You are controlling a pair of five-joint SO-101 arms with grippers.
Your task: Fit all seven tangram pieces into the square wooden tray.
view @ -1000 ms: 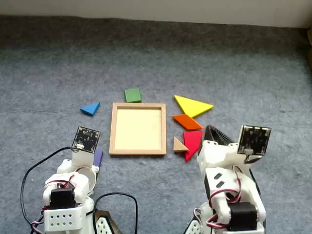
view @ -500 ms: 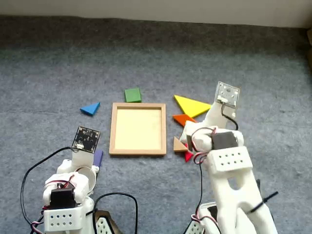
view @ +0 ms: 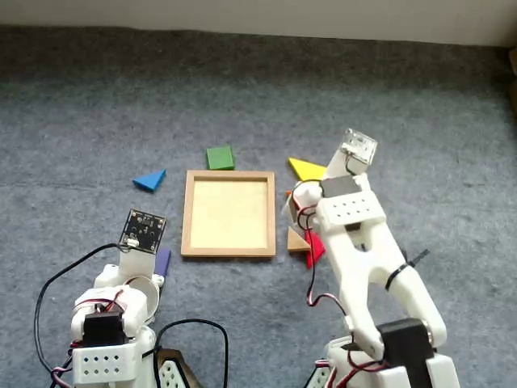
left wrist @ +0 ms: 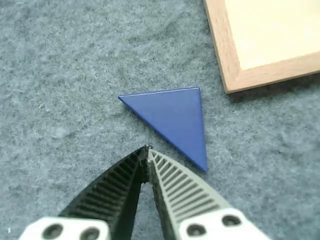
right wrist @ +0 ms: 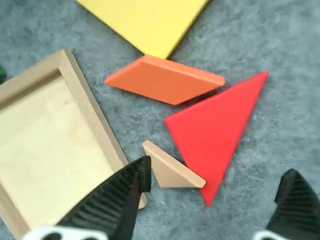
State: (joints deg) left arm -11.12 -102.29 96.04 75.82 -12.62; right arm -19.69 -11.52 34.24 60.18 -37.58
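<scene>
While left fingers (left wrist: 172, 182) sit clenched by the blue triangle (left wrist: 175, 117), right fingers (right wrist: 117, 200) gape wide, holding nothing.

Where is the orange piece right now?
The orange piece lies right of the tray, between the yellow triangle and red triangle, in the right wrist view.

Grey carpet (view: 97, 97) (short, nubbly pile), pale strip (view: 242, 12) along far edge

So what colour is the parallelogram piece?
The parallelogram is orange, clearest in the right wrist view.
</scene>
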